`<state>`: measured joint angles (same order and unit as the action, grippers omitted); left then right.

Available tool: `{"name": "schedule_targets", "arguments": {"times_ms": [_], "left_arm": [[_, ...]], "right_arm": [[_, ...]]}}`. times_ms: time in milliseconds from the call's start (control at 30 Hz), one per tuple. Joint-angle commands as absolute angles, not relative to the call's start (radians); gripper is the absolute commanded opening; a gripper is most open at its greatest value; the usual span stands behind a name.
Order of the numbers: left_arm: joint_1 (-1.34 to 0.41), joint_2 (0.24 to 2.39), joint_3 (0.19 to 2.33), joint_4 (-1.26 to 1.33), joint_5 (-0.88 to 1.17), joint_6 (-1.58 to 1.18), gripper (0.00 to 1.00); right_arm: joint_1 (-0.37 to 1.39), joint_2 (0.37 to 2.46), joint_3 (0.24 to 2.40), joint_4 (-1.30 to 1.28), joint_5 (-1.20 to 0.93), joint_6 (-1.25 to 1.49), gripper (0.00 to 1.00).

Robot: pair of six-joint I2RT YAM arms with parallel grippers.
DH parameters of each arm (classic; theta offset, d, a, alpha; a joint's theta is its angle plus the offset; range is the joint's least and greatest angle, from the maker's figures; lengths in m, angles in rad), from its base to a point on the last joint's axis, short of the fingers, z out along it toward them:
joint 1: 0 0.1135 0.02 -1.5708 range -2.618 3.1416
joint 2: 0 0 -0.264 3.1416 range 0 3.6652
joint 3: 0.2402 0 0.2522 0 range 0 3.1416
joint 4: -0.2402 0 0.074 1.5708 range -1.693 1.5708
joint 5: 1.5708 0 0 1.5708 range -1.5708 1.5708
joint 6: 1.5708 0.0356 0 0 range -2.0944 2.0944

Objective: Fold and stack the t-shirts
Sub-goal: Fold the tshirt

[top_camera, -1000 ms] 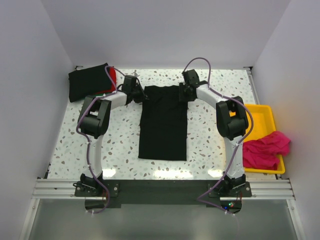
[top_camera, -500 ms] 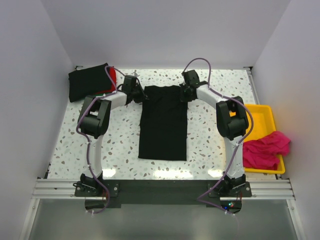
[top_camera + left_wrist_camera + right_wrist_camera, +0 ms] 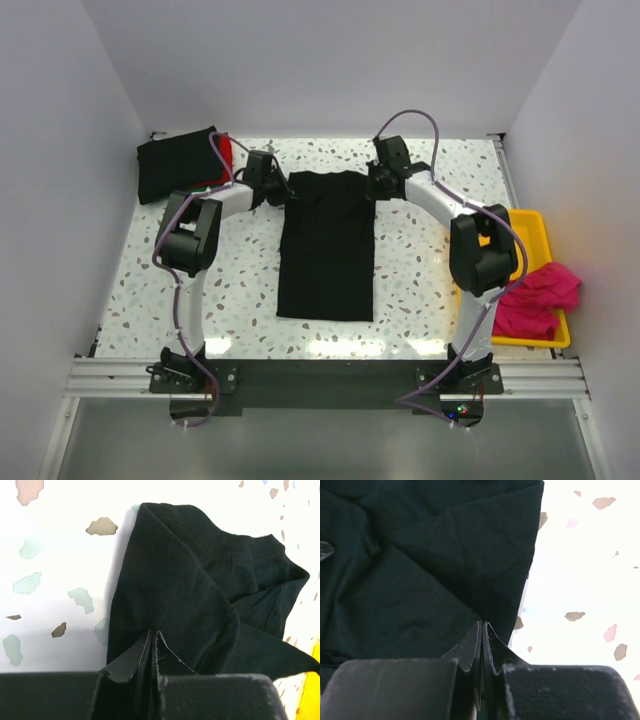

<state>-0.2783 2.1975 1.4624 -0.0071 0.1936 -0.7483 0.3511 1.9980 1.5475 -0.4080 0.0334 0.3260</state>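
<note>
A black soft-cloth t-shirt [image 3: 327,250] lies flat in the middle of the white speckled desk [image 3: 420,270], narrowed into a long upright rectangle. Its collar end is toward the far side and its hem toward the arm bases. The 2 arms reach out to its far end, 1 at each corner.

The left tool [image 3: 275,188] sits at the shirt's far left corner. In the left wrist view its 2 fingers are pressed together with the cloth's edge pinched between the tips. The shoulder seam and ribbed collar spread out beyond them, slightly bunched.

The right tool [image 3: 378,185] sits at the far right corner. In the right wrist view its fingers are likewise clamped tight, with a folded edge of the same black cloth caught between them. Bare desk shows just to the right of that edge.

At the far left corner of the desk a folded black cloth t-shirt [image 3: 175,165] lies as a tilted rectangle. A red cloth t-shirt [image 3: 226,152] peeks out from under its right side, close to the left arm's wrist.

On the right side stands a yellow plastic rectangular tray [image 3: 530,225]. A crumpled magenta-pink cloth t-shirt [image 3: 535,295] is heaped in its near end and spills over the right rim. The right arm's elbow hangs over the tray's left rim.
</note>
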Motion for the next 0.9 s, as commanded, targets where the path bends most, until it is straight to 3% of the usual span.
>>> {"name": "schedule_targets", "arguments": {"times_ms": [0,867], "left_arm": [[-0.256,2.243,1.456,-0.015,0.161,-0.739,0.08],[-0.255,2.252,1.454,-0.015,0.173,-0.742,0.08]], "right_arm": [[0.344,1.924,1.526,-0.422,0.067,0.356,0.00],[0.345,1.864,1.430,-0.539,0.262,0.387,0.00]]}}
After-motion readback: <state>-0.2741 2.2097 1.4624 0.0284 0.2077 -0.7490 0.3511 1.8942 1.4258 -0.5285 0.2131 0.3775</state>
